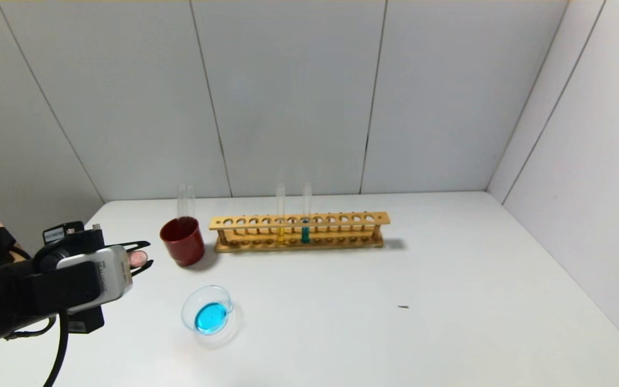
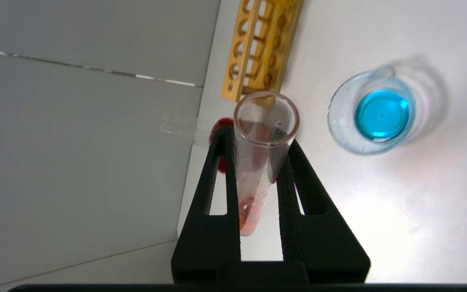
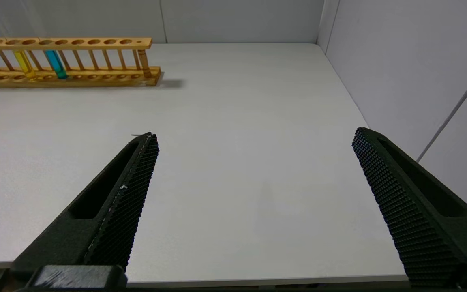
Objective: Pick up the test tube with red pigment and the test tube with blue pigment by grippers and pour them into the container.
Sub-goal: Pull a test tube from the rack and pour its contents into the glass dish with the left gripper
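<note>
My left gripper is over the table's left edge, left of the red cup, and is shut on the test tube with red pigment. In the left wrist view the tube's open mouth is by the fingertips and a little orange-red liquid sits at its closed end. The container, a low clear glass dish, stands on the table right of and nearer than the gripper and holds bright blue liquid; it also shows in the left wrist view. A tube with teal-blue liquid is in view. My right gripper is open and empty above bare table at the right.
A dark red cup with two empty clear tubes in it stands behind the dish. A wooden rack beside it holds a yellow tube and a teal tube. Grey walls close in the back and right.
</note>
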Tool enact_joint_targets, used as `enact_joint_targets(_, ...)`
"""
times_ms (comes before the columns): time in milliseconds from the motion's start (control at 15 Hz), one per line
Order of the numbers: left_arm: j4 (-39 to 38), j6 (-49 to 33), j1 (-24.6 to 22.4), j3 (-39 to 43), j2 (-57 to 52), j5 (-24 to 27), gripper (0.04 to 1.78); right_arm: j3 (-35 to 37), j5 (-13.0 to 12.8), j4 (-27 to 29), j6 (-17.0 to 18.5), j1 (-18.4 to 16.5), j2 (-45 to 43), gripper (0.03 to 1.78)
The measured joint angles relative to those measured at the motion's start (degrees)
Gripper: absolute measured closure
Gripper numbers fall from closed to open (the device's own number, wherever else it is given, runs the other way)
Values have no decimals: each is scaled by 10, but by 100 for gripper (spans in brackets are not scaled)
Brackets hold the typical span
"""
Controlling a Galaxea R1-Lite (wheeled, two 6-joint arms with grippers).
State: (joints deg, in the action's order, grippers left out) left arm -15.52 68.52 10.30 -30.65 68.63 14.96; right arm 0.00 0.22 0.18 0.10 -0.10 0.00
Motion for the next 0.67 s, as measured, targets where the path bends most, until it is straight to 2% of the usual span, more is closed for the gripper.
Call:
enact_joint_targets(267,-39,75,-84,6,42,56,151,0,0,0,0,0,0,6)
enact_joint_targets(467,-122,105,-97,11,90,78,151,0,0,0,0,0,0,6)
enact_joint_targets(667,-192,132,-99,24,128,125,151,0,0,0,0,0,0,6)
